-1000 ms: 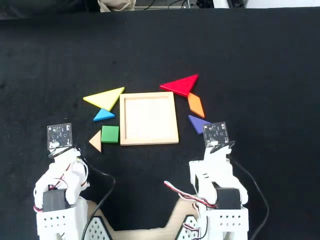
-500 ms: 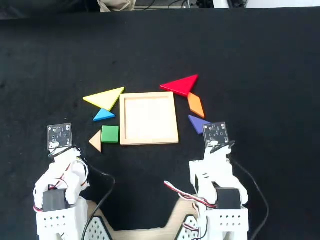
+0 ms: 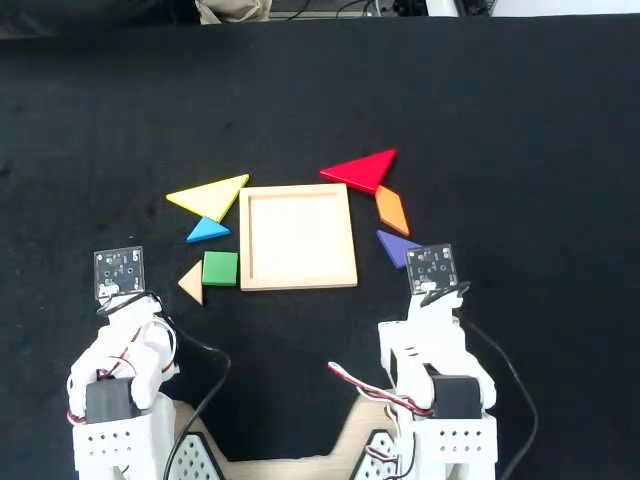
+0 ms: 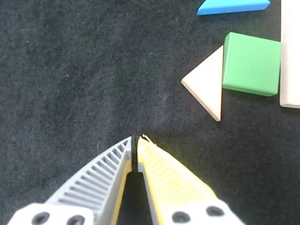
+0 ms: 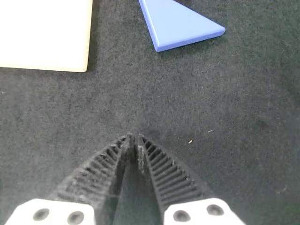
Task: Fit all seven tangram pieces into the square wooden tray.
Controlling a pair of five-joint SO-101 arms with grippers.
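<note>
Seven pieces (image 3: 362, 168) flank the tray (image 3: 298, 188) on the desk (image 3: 520, 120), seen from above; wrist views show my left hand (image 4: 136, 140) and right hand (image 5: 132, 137) clenched shut. Nothing has moved.

I work at what looks like a robotics lab bench. The table is draped in black cloth (image 3: 520, 150), and my left arm's base (image 3: 112, 430) and right arm's base (image 3: 455, 435), both white printed plastic, stand at its near edge by a bare wooden board (image 3: 285, 468). Loose servo wires (image 3: 350, 380) trail beside my right arm's base, and more cables (image 3: 330, 8) lie past the cloth's far edge.
</note>
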